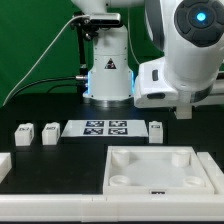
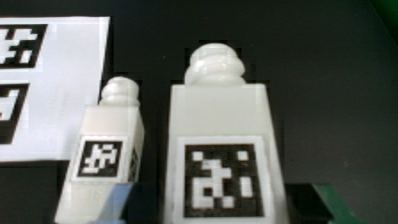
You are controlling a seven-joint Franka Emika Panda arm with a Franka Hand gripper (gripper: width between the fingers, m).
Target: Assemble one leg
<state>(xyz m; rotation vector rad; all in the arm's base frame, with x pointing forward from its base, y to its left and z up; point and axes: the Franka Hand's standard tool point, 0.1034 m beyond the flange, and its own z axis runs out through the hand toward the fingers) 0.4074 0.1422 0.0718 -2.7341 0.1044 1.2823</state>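
In the wrist view my gripper [image 2: 224, 208] is shut on a leg [image 2: 221, 140], a white post with a knobbed end and a square tag. It looks much larger than the leg beside it, so it is raised off the table. A dark fingertip [image 2: 349, 206] shows at its side. A second leg [image 2: 103, 148] lies below, next to the marker board [image 2: 43, 70]. In the exterior view the gripper [image 1: 185, 113] hangs above the table at the right, and the held leg shows below its fingers. One leg [image 1: 155, 130] stands right of the marker board [image 1: 100, 128]. Two more legs [image 1: 22, 133] [image 1: 49, 131] stand left of it.
A large flat white piece with recessed pockets [image 1: 165, 170] lies at the front, just below the gripper. Another white part [image 1: 3, 165] shows at the exterior view's left edge. The arm's white base [image 1: 107, 72] stands behind the marker board.
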